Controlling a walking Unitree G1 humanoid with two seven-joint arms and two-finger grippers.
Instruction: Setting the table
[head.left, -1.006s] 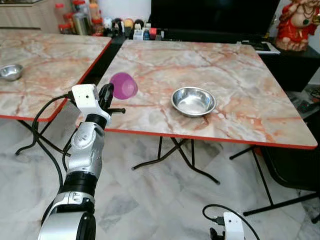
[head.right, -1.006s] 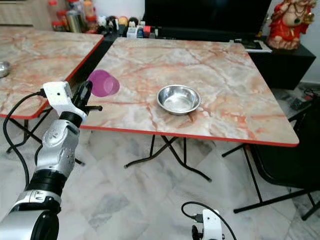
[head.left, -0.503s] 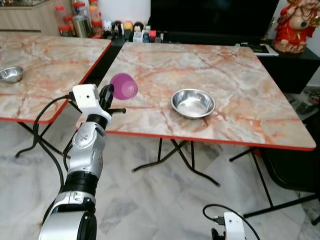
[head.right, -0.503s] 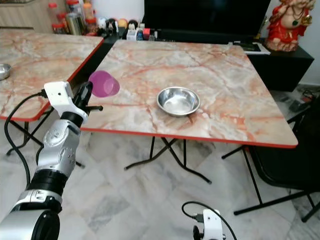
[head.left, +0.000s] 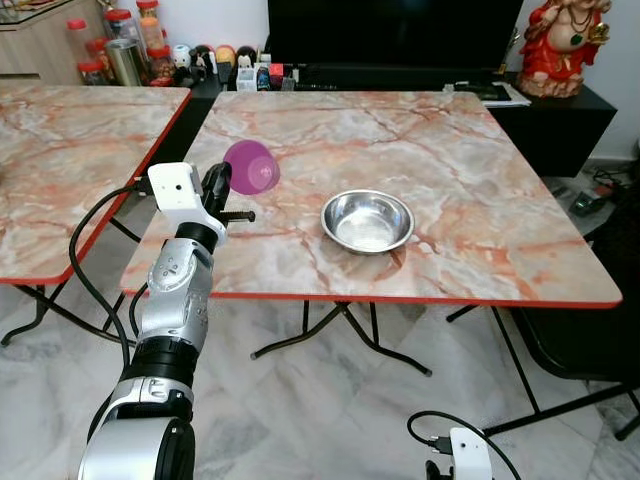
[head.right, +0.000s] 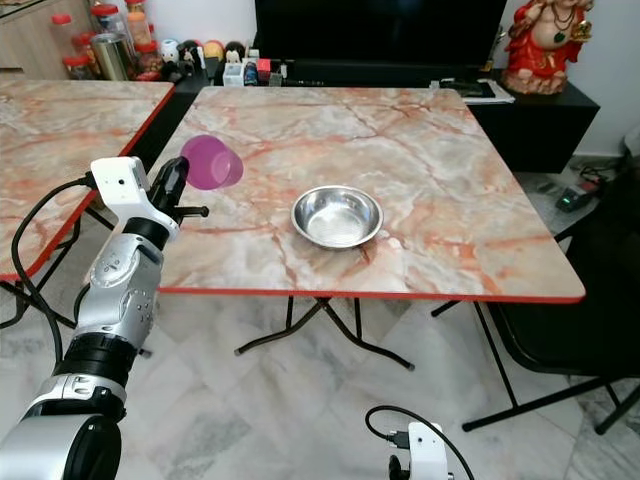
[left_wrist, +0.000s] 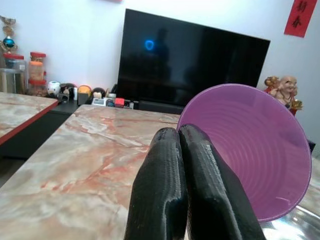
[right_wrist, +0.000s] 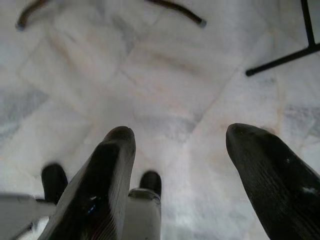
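1. While we hold the purple cup (head.left: 251, 167) in our left end effector (left_wrist: 181, 145), its two black fingers (left_wrist: 160, 190) press together on the cup's rim, with the cup tipped on its side and its mouth facing the wrist camera.
2. Compared with a second ago, the whole scene sits differently in our head views: the desk (head.left: 480, 150) now lies more squarely before us, and the second desk (head.left: 60, 140) has slid toward the left edge. We read this as our own walking or turning, not as any movement of the objects.
3. The cup's place relative to the left arm looks unchanged: it hangs above the near-left part of the desk, not touching the top.
4. The steel bowl (head.left: 367, 220) rests on the desk near the front edge, to the right of the cup and apart from it. It has not moved on the marble pattern.
5. Our right end effector (right_wrist: 175, 165) hangs low with its fingers spread, pointing at the marble floor (right_wrist: 165, 75).
6. Judgement: the approach looks nearly finished. What remains is to right the cup and set it down beside the bowl; tipped as it is, it could roll if released early.
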